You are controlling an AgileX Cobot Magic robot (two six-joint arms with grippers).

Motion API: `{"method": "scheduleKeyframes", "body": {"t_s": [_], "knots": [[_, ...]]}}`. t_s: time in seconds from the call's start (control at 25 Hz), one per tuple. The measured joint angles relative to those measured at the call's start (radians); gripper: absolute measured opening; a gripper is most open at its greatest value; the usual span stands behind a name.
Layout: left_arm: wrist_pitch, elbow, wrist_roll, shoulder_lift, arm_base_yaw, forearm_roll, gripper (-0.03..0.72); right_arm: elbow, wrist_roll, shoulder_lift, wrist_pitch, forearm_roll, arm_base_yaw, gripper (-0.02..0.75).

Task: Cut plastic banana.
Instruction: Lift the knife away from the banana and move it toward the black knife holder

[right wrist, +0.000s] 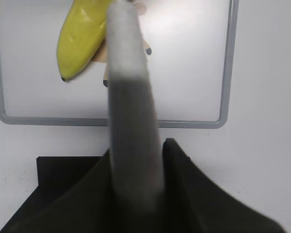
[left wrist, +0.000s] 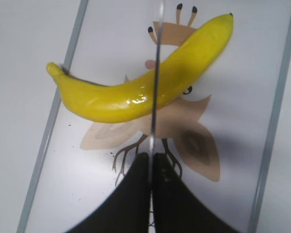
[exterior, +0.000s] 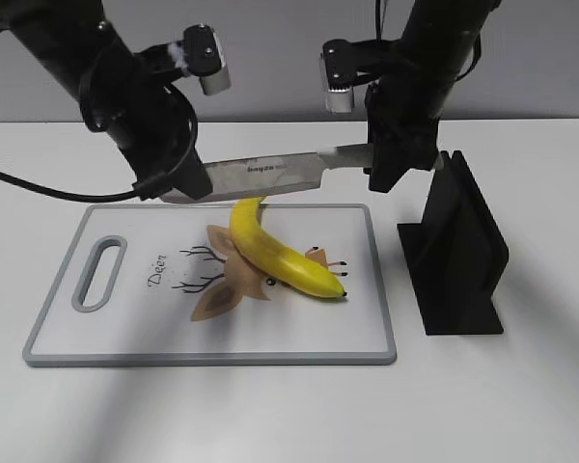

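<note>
both jaws clenched on knife (exterior: 280, 174), left gripper (exterior: 179, 183) at blade tip, right gripper (exterior: 391, 169) at handle, above plastic banana (exterior: 275, 253) on cutting board (exterior: 96, 328).

Grey-rimmed cutting board (exterior: 96, 352) with deer print on white table (exterior: 270, 415); black stand (exterior: 458, 256) beside it.

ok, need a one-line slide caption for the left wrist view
Knife blade held edge-on in the left gripper, crossing over the plastic banana on the cutting board.

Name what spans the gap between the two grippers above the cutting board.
A knife, held level between left gripper and right gripper, blade above the plastic banana; exterior view shows it.
</note>
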Motion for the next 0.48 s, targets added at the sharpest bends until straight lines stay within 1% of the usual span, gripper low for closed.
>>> {"method": "scheduleKeyframes", "body": {"t_s": [0.2,0.48], "knots": [[0.026,-0.004,-0.040,-0.021,-0.001,0.029,-0.006,0.000,0.040,-0.023,0.000,0.006,0.005,0.210],[0.066,-0.005,-0.054,-0.093,-0.003,0.077,-0.006,0.016,0.103,-0.077,0.001,0.022,0.026,0.220]]}}
